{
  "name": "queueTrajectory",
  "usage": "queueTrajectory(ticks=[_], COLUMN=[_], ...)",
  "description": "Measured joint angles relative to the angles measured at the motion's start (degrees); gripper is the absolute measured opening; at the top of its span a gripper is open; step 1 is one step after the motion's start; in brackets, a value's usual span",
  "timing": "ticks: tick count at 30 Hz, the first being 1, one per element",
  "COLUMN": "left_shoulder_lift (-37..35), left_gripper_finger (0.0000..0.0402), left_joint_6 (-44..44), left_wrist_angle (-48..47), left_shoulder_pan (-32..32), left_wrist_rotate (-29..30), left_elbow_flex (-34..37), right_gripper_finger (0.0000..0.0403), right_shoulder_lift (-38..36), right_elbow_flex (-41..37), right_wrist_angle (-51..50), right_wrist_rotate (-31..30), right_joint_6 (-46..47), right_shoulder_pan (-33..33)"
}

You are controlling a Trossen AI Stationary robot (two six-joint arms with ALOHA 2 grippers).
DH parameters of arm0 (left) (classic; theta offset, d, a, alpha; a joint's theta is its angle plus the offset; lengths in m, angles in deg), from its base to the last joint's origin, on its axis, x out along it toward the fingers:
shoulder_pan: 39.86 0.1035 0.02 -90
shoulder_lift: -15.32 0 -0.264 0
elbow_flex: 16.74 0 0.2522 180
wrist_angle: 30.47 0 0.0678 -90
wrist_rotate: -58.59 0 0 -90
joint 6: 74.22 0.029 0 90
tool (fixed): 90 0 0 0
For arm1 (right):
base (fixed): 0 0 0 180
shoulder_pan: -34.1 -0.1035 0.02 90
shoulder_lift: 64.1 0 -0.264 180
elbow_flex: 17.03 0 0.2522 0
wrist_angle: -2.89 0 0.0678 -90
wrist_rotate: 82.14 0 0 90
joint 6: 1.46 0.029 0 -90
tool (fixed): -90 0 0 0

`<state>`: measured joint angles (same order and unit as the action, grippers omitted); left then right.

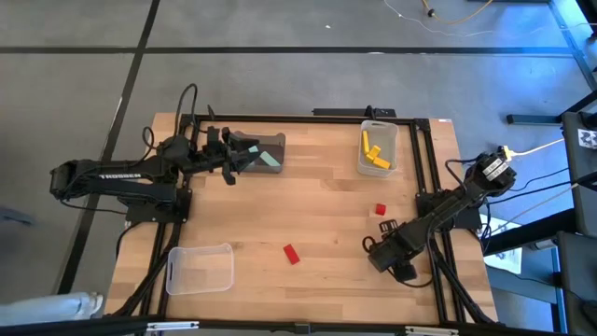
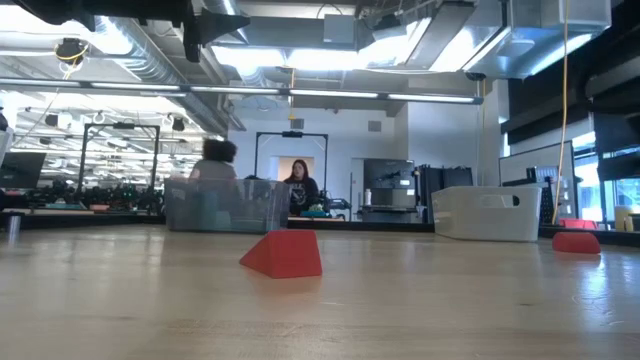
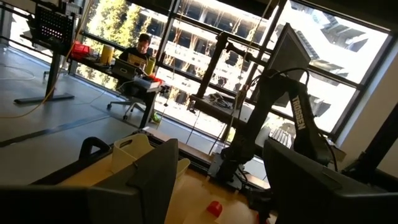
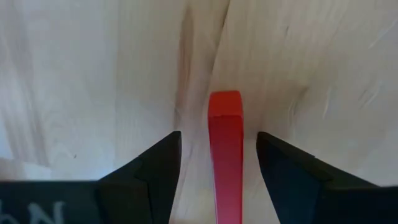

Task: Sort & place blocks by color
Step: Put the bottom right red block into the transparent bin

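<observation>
My right gripper (image 1: 371,245) (image 4: 219,149) is low over the table's near right part and open. Its fingers stand on either side of a red block (image 4: 225,155) lying on the wood, with a gap on each side; the high view hides this block under the gripper. Two more red blocks (image 1: 380,211) (image 1: 292,253) lie flat on the table. Yellow blocks (image 1: 375,154) sit in a white bin (image 1: 393,136). My left gripper (image 1: 244,155) (image 3: 221,186) is open and empty above a dark bin (image 1: 264,141), which holds mint green blocks (image 1: 270,161).
An empty clear bin (image 1: 199,269) sits at the near left corner. Black rails (image 1: 422,159) run along the table's edges. Bare wood (image 1: 308,196) spans the middle of the table. In the low view, people (image 2: 300,187) are in the room behind.
</observation>
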<state>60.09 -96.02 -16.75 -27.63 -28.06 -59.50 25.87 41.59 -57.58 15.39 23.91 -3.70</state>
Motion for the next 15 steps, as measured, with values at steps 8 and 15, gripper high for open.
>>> queueTrajectory(ticks=[8,15], left_shoulder_lift=[0.0,0.0], left_gripper_finger=[0.0228,0.0228], left_joint_6=[0.0,0.0], left_wrist_angle=[0.0,0.0], left_shoulder_pan=[0.0,0.0], left_wrist_rotate=[0.2,0.3], left_elbow_flex=[0.0,0.0], right_gripper_finger=[0.0111,0.0058], right_shoulder_lift=[0.0,-2.0], right_elbow_flex=[-0.7,2.3], right_wrist_angle=[1.0,8.2], right_wrist_rotate=[-0.5,1.1], right_joint_6=[3.8,6.0], right_shoulder_pan=[0.2,5.8])
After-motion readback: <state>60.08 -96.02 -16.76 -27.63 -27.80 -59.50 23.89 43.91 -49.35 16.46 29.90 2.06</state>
